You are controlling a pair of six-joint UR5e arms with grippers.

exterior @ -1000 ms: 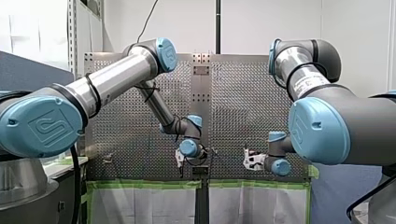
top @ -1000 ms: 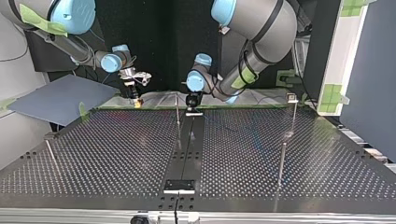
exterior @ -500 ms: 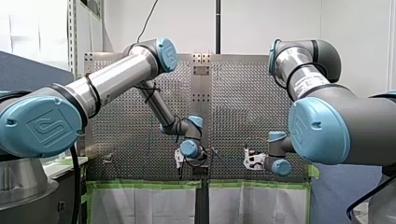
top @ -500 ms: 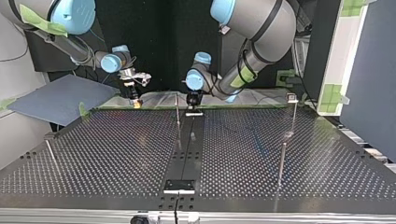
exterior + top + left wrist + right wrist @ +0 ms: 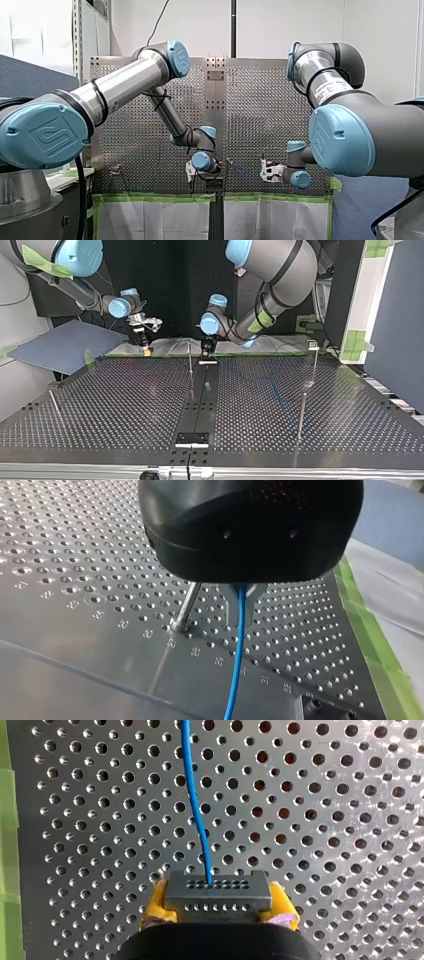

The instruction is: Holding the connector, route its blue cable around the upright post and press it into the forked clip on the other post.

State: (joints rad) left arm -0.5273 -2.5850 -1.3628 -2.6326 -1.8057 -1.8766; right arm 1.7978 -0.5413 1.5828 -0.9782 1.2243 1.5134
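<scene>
The table (image 5: pixel 350 795) under my right gripper (image 5: pixel 218 906) is drilled metal with a dull brushed sheen. The cable (image 5: pixel 197 820) ahead has a smooth blue plastic-looking sheath; the connector (image 5: pixel 217 892) between the yellow pads (image 5: pixel 156 906) is matt dark grey. The post (image 5: pixel 187 607) beside the cable is shiny metal.

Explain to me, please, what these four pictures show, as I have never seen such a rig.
These are two robot arms at a perforated table. The front view looks from behind the arms; the top view faces them from across the table; the other two come from wrist cameras. My right gripper is shut on a grey connector between yellow pads, and its blue cable leads away over the holes. The cable also runs out ahead of my left gripper, beside a thin upright post.
</scene>
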